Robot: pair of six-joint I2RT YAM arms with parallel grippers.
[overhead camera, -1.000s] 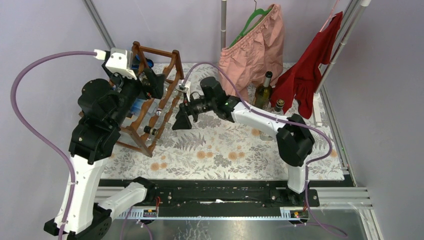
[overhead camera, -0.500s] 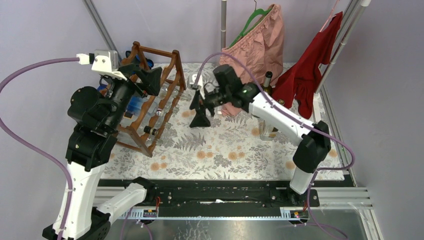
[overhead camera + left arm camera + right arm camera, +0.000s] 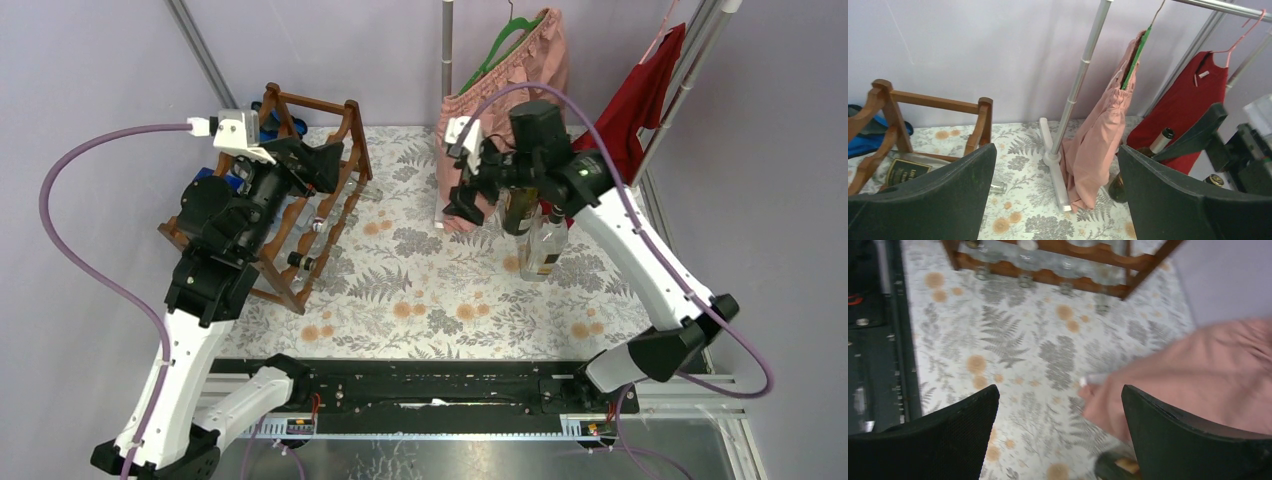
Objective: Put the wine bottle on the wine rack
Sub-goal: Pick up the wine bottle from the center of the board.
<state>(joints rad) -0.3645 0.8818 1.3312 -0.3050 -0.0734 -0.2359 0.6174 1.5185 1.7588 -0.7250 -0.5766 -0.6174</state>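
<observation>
The reddish-brown wine rack [image 3: 335, 190] stands at the back left with bottles lying in its tiers. It also shows in the left wrist view [image 3: 890, 100] and the right wrist view [image 3: 1073, 255]. A dark wine bottle [image 3: 520, 212] and a clear bottle [image 3: 545, 250] stand upright at the back right. The dark bottle's neck shows in the left wrist view [image 3: 1162, 140]. My right gripper [image 3: 468, 208] is open and empty, just left of the dark bottle, against the pink shorts [image 3: 1198, 375]. My left gripper [image 3: 318, 165] is open and empty above the rack's top.
Pink shorts [image 3: 505, 100] and a red garment [image 3: 620, 140] hang from a clothes rail, whose post foot [image 3: 1055, 170] rests on the floral mat [image 3: 430, 290]. A blue object [image 3: 215, 182] lies behind the rack. Purple walls close in on three sides.
My right arm has swung away from the rack to the right and back, up to the standing bottles. My left gripper has shifted a little over the rack top. Both grippers stayed open.
</observation>
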